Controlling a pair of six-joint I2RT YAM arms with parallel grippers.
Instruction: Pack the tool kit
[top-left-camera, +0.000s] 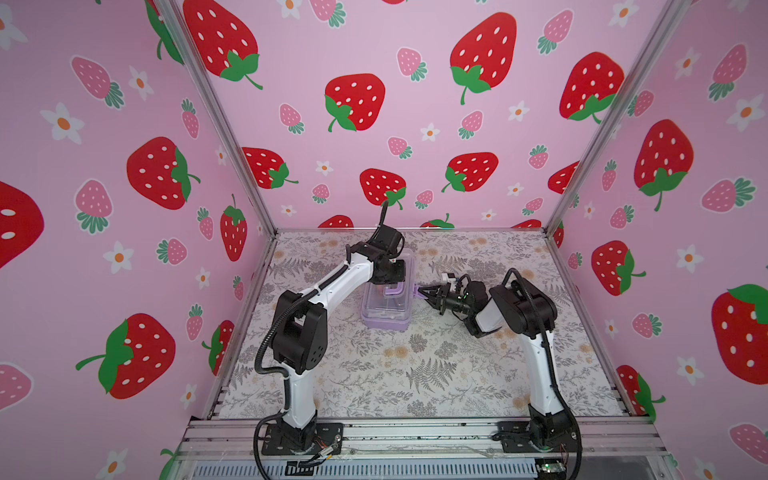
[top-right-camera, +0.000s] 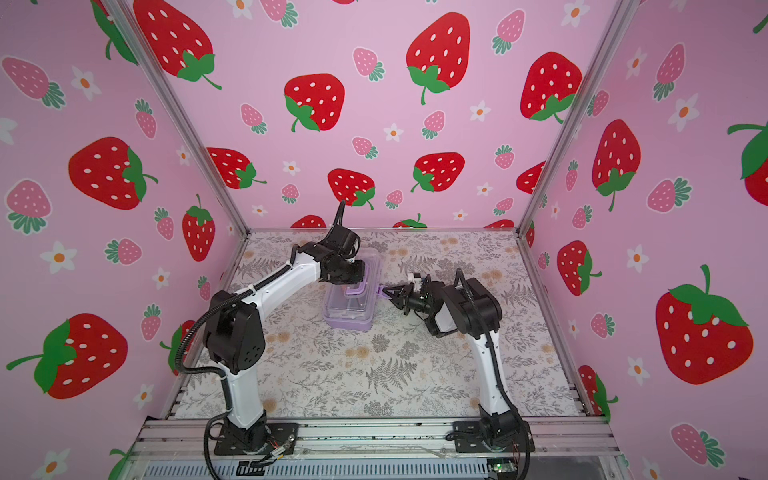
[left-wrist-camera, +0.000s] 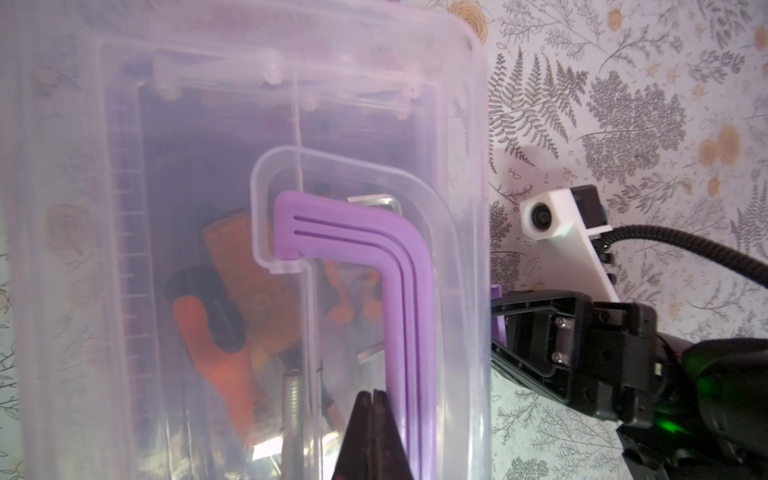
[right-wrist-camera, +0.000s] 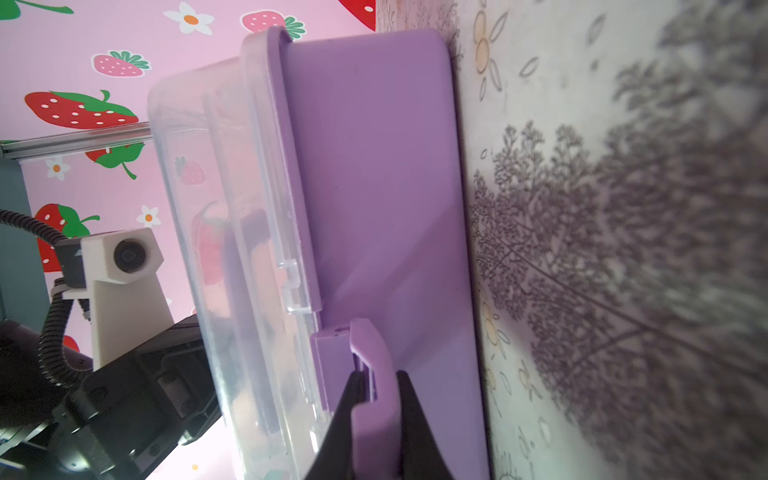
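I see the tool kit (top-left-camera: 384, 318), a small rectangular lilac plastic case w/ clear lid, sitting on the floral-print tabletop (top-left-camera: 415, 374), mid-rear, btwn both arms. Left gripper (left-wrist-camera: 373, 395) is fully closed, empty, tips at the lid just beside the purple U-shaped handle (left-wrist-camera: 405, 291). Right gripper (right-wrist-camera: 376, 378) is nearly closed, pinching the purple side latch (right-wrist-camera: 370, 345).

A desk covered in a pale sheet printed with grey ferns and cream-yellow blossoms (top-left-camera: 415, 374) fills the floor of the booth in both top views. Pink wall panels printed with red and pink strawberries and white flowers (top-left-camera: 415, 104) enclose it at the back and on both sides. Silver aluminium posts (top-left-camera: 224, 124) run up the back corners. A ribbed aluminium rail (top-left-camera: 415, 434) lies along the near edge, just beside a slotted grey grille (top-left-camera: 374, 471).
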